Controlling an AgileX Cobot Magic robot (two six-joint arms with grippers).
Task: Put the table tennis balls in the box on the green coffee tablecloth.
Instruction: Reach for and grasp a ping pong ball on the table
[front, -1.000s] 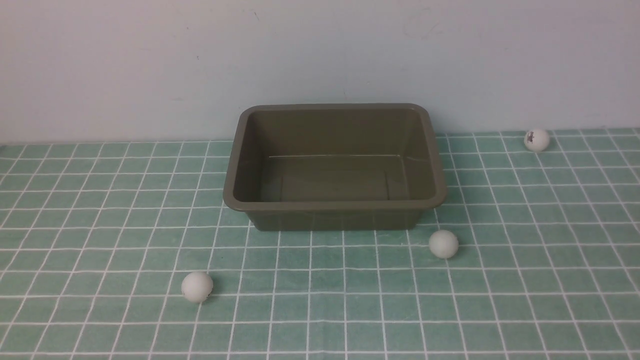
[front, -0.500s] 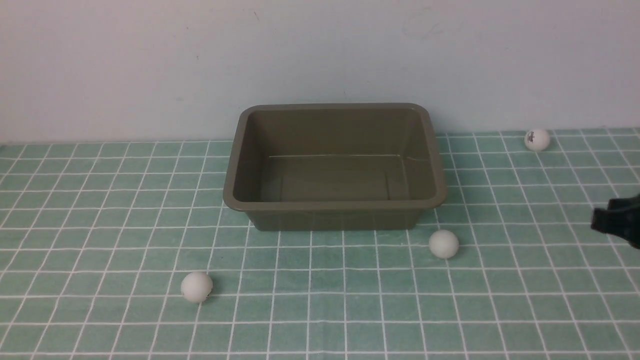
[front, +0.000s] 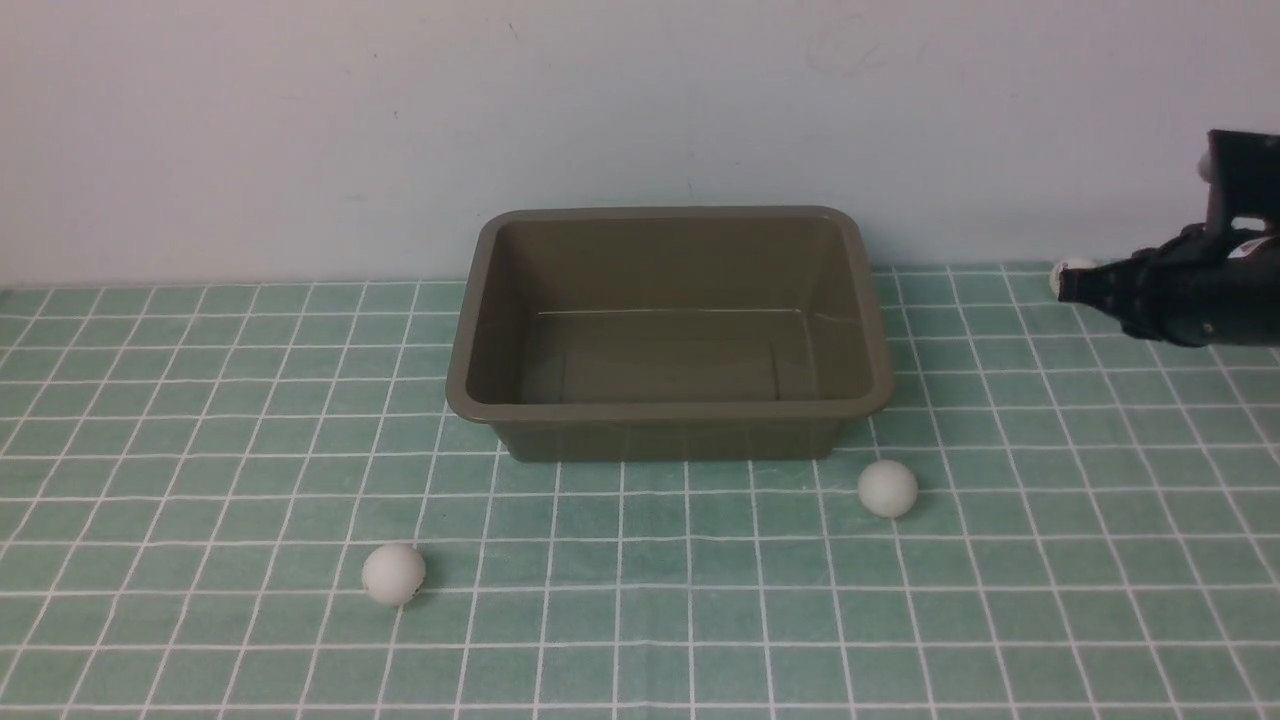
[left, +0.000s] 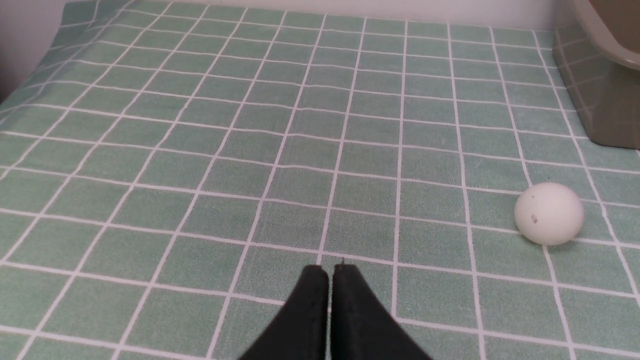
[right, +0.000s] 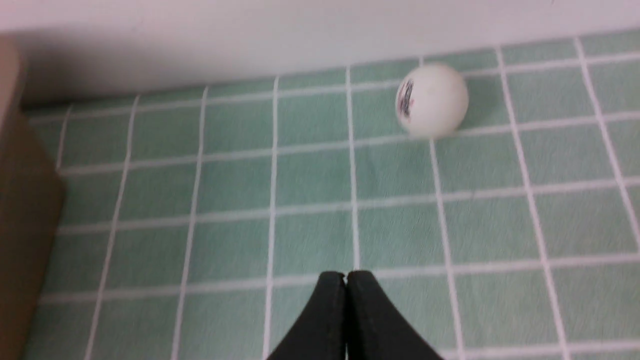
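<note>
In the front view the olive-brown box (front: 668, 411) sits at the back of the green grid tablecloth (front: 200, 400). One table tennis ball (front: 393, 574) lies on the cloth off its front left, a second ball (front: 887, 488) just by its front right corner, and a third ball (front: 1062, 270) far right near the wall (front: 300, 130), mostly hidden behind my right arm (front: 1180, 295). My left wrist view shows my left jaws clenched together, gripping nothing, with the front-left ball (left: 549, 213) lying well apart from them. My right wrist view, slightly blurred, shows my right jaws clenched and empty too, with the logo-printed third ball (right: 432, 100) resting ahead by the wall.
</note>
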